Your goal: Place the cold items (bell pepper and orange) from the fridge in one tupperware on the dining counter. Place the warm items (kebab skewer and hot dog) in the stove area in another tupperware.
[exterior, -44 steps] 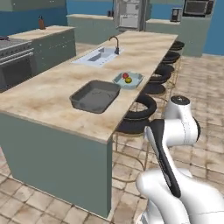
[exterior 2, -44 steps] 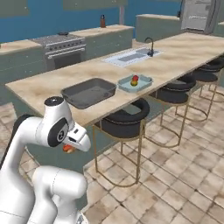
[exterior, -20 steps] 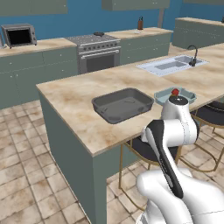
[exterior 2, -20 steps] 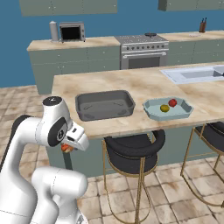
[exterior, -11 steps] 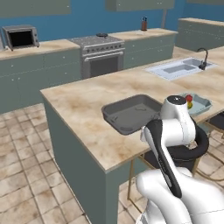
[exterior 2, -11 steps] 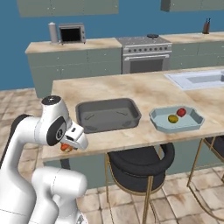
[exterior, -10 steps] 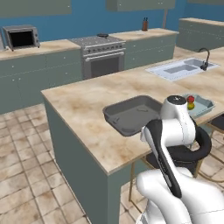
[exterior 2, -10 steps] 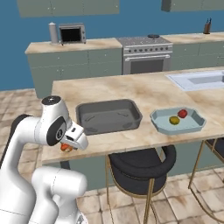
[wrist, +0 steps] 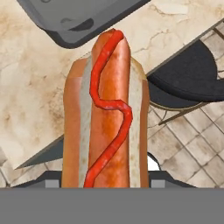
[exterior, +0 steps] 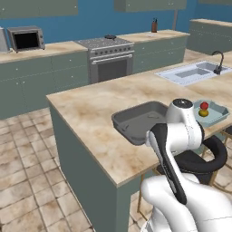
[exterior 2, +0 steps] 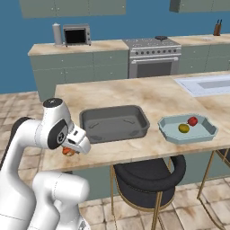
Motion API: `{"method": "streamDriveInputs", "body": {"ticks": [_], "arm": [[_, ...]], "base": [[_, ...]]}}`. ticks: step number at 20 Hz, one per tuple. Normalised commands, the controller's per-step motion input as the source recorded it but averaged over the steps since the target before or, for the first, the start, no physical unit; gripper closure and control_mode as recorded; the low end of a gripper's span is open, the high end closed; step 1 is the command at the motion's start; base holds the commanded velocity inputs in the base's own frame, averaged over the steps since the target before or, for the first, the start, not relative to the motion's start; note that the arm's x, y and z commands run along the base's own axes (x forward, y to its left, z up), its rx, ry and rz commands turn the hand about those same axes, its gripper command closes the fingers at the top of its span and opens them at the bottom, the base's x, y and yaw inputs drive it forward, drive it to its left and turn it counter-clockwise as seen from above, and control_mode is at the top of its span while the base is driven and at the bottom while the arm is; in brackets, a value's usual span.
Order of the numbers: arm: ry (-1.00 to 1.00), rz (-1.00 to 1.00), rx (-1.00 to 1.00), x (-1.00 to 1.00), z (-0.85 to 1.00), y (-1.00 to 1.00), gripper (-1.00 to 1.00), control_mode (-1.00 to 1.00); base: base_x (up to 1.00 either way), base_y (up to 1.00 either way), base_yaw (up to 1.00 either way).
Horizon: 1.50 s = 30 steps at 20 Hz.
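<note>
My gripper (wrist: 105,181) is shut on the hot dog (wrist: 105,118), a sausage in a bun with a ketchup squiggle that stands up between the fingers. In the right base view the gripper (exterior 2: 70,150) hangs just off the near left edge of the dining counter (exterior 2: 134,96), with the hot dog (exterior 2: 68,151) peeking out orange below the hand. An empty dark grey tupperware (exterior 2: 114,122) (exterior: 136,121) (wrist: 83,17) lies on the counter right of the hand. A light blue tupperware (exterior 2: 204,134) (exterior: 218,114) further right holds the red bell pepper (exterior 2: 192,121) and the yellowish orange (exterior 2: 183,128). The kebab skewer is out of view.
Black stools (exterior 2: 148,177) (exterior: 199,161) (wrist: 192,74) stand along the counter's near side. A sink (exterior: 188,72) is set into the counter's far right. The stove (exterior 2: 155,56) (exterior: 111,56) and a toaster oven (exterior 2: 76,34) sit on the back counter. Tiled floor lies to the left.
The whole picture has shifted as the base drove; the counter and both tupperwares now sit nearer, the dark grey one more central and the light blue one farther right. The arm keeps its pose with the hot dog held.
</note>
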Motion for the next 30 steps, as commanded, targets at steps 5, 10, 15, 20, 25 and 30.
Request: {"method": "streamDriveInputs", "body": {"ticks": [5,10,15,20,25,30], "arm": [[0.00,0.00,-0.02,0.14,0.10,0.00,1.00,-1.00],[0.07,-0.06,0.06,0.86,0.78,-0.09,1.00,-1.00],[0.38,-0.13,0.05,1.00,0.40,-0.33,1.00,-1.00],[0.24,-0.02,0.00,1.00,-0.01,-0.58,1.00,-1.00],[0.03,0.01,0.01,1.00,-0.22,-0.69,1.00,-1.00],[-0.04,0.29,0.01,0.88,-0.33,-0.49,1.00,-1.00]], "base": [[0.00,0.00,0.00],[0.00,0.00,0.00],[0.00,0.00,0.00],[0.00,0.00,0.00],[0.00,0.00,0.00],[0.00,0.00,0.00]]}}
